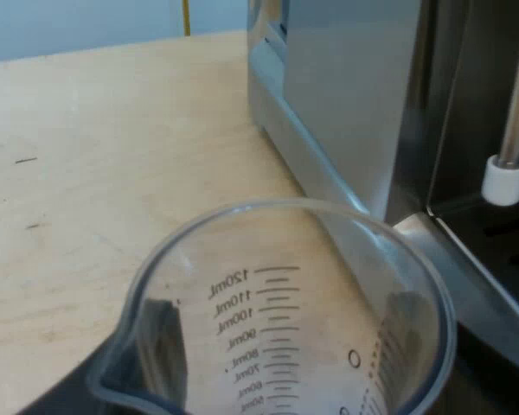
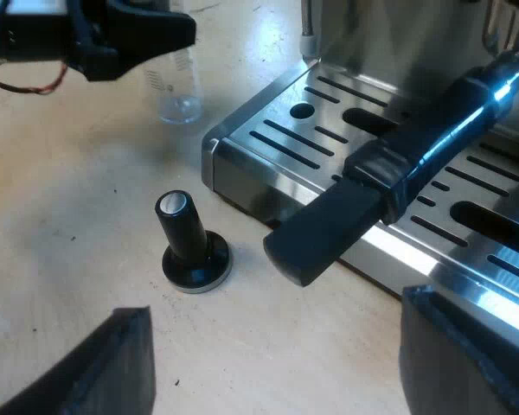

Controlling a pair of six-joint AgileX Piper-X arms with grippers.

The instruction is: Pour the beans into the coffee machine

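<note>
Left wrist view: our left claw (image 1: 281,346) pinches the measuring glass (image 1: 268,277) by the espresso machine (image 1: 346,95); our right claw (image 2: 275,346) is spread.

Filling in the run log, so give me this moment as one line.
left gripper: shut on measuring glass, no beans visible, beside espresso machine | right gripper: open, near tamper | holder handle: over drip tray
</note>
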